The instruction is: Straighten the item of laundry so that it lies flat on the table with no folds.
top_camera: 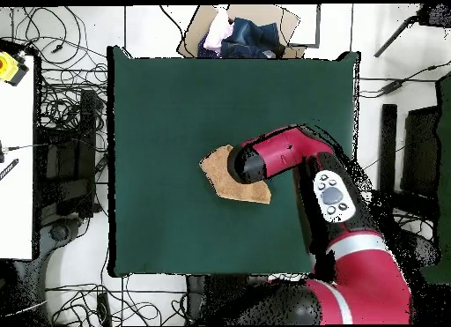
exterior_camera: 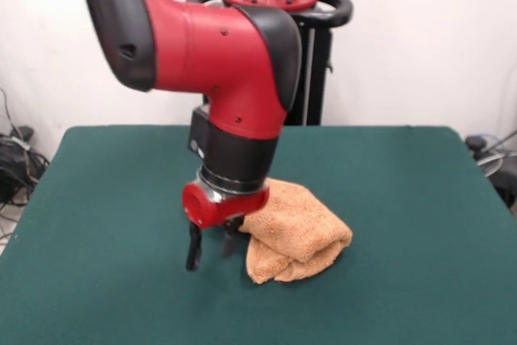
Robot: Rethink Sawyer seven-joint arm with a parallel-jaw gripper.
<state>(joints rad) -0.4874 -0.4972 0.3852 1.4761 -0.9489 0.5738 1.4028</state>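
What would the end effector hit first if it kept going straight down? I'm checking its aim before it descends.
Most likely the bare table, just beside the towel. The open end effector points down at a slight tilt, its tips close above the felt; one finger may brush the towel's edge.

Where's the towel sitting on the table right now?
In the front view the folded orange-tan towel lies bunched near the middle of the green table, just right of the open claw, whose nearer finger is just clear of it.

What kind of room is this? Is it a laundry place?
Probably a robot lab, not a laundry: a red arm works over a green table with one towel, and cables cover the floor.
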